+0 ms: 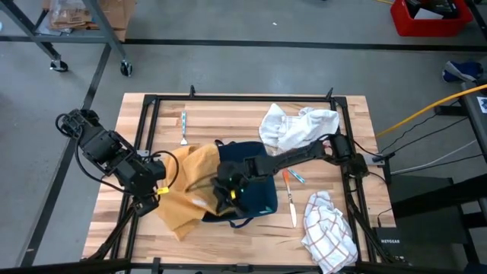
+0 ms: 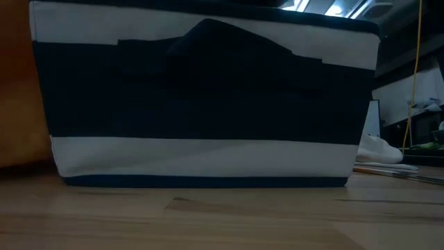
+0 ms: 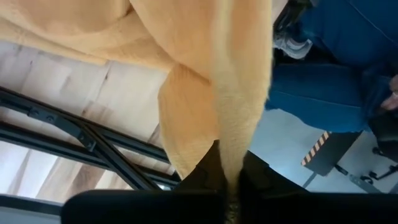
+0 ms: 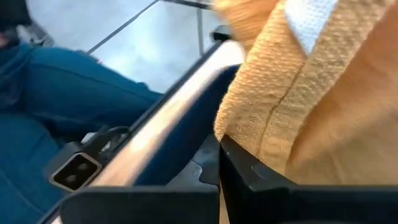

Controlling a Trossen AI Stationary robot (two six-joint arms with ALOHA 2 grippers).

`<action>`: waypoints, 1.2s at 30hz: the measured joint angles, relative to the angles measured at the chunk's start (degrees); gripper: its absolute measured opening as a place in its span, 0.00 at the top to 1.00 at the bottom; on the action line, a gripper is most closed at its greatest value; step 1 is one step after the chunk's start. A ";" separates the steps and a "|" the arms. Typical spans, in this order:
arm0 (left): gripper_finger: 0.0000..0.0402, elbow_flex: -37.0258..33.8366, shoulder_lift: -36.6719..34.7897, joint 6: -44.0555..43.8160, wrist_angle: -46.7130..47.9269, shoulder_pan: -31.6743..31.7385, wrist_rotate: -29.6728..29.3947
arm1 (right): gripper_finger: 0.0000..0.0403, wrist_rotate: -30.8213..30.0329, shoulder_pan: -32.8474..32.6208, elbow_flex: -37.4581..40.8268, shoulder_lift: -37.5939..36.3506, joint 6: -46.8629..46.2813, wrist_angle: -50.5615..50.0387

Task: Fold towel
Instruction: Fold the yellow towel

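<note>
The left gripper [image 1: 156, 190] has its jaws clamped on one edge of the yellow towel [image 1: 186, 186], which hangs rumpled above the tabletop [image 1: 228, 122] by the dark basket [image 1: 255, 186]. Further right, the right gripper [image 1: 227, 192] has its jaws closed on the towel's opposite edge. The fold should go best with both corners lifted evenly, clear of the basket.

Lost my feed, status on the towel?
Left gripper and right gripper: jaws shut on yellow towel. Towel bunched, unfolded. Navy bin crowds it.
</note>
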State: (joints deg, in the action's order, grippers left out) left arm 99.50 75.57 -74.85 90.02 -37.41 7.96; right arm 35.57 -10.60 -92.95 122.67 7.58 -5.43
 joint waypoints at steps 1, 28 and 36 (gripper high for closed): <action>1.00 0.00 0.00 0.00 0.00 0.00 -0.39 | 0.98 -0.02 -0.79 0.00 0.00 0.61 0.04; 1.00 -0.02 -0.04 0.28 0.00 0.00 -2.61 | 0.52 -20.09 -6.93 -0.04 0.00 0.61 5.77; 1.00 -0.02 -0.04 0.28 0.00 0.00 -2.62 | 0.51 -21.06 -4.66 -6.03 0.00 0.34 4.72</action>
State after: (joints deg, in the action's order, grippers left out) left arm 99.48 75.53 -74.56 90.02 -37.41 5.34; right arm 14.51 -15.26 -98.97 122.67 7.92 -0.71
